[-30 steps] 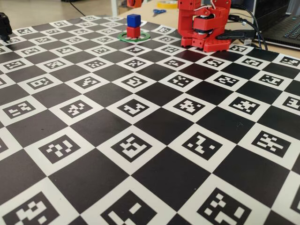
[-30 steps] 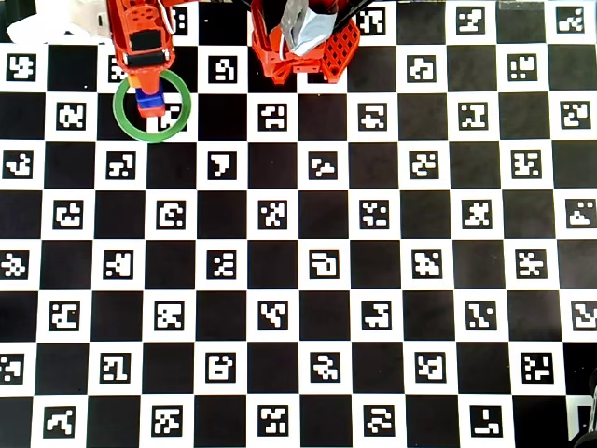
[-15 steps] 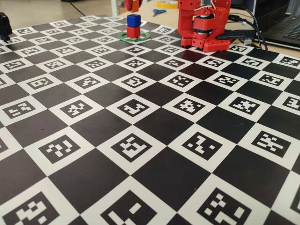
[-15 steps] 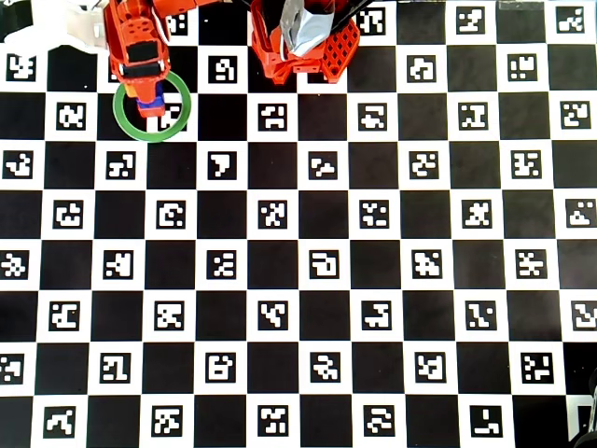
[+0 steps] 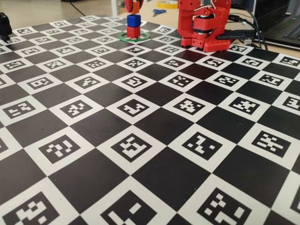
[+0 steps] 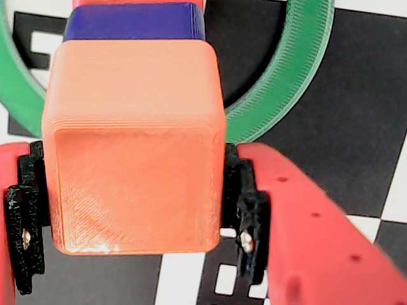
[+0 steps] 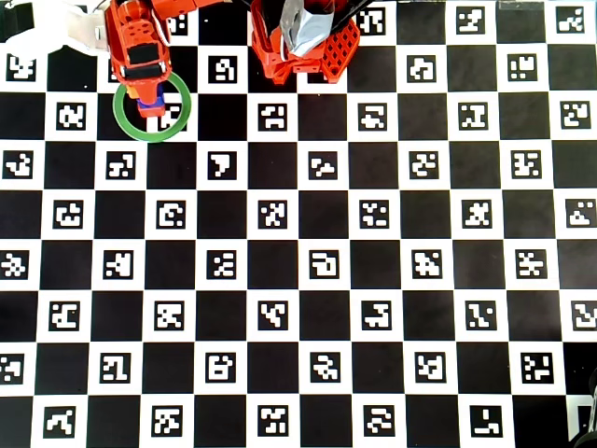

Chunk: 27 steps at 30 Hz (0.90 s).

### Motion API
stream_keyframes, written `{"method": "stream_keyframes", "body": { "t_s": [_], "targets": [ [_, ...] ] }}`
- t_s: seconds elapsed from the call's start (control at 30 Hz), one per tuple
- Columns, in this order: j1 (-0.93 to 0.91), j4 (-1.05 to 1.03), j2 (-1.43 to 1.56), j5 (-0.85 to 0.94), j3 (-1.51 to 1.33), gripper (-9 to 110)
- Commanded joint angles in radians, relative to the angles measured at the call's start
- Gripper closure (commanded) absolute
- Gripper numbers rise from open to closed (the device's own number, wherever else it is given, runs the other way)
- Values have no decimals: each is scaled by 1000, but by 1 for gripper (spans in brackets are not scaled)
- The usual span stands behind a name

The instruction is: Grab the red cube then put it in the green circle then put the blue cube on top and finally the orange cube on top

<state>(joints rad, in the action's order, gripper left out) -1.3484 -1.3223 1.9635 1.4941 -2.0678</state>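
Note:
The red cube [image 5: 133, 32] sits inside the green circle [image 5: 140, 37] at the far end of the board, with the blue cube [image 5: 133, 20] stacked on it. My gripper [image 6: 133, 210] is shut on the orange cube [image 6: 133, 146], whose sides press against the black pads [image 6: 245, 210]. In the wrist view the blue cube [image 6: 137, 22] lies just beyond the orange one, with the green circle [image 6: 299, 70] around it. The fixed view shows the orange cube [image 5: 136, 5] hanging above and just behind the stack. Overhead, the gripper [image 7: 142, 79] covers most of the stack inside the green circle [image 7: 177, 117].
The arm's red base [image 5: 204, 26] stands to the right of the stack on the checkered marker board [image 5: 150, 140]. Blue scissors [image 5: 158, 11] and a laptop [image 5: 286, 26] lie beyond the board. A black object [image 5: 3, 26] sits at the left edge.
The gripper with the orange cube has come down a little into the fixed view, closer to the blue cube. Overhead it has shifted slightly away from the top edge. The stack has not moved.

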Motion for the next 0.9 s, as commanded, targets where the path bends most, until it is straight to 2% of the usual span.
{"method": "stream_keyframes", "body": {
  "t_s": [0.0, 0.4, 0.47, 0.53, 0.63, 0.87],
  "targets": [
    [11, -6, 6, 3, 5, 94],
    [12, -20, 8, 11, -2, 93],
    [11, -25, 9, 17, -3, 89],
    [11, -26, 11, 15, -3, 78],
    [8, -29, 12, 17, -3, 69],
    [6, -28, 20, 0, 3, 62]
  ]
}}
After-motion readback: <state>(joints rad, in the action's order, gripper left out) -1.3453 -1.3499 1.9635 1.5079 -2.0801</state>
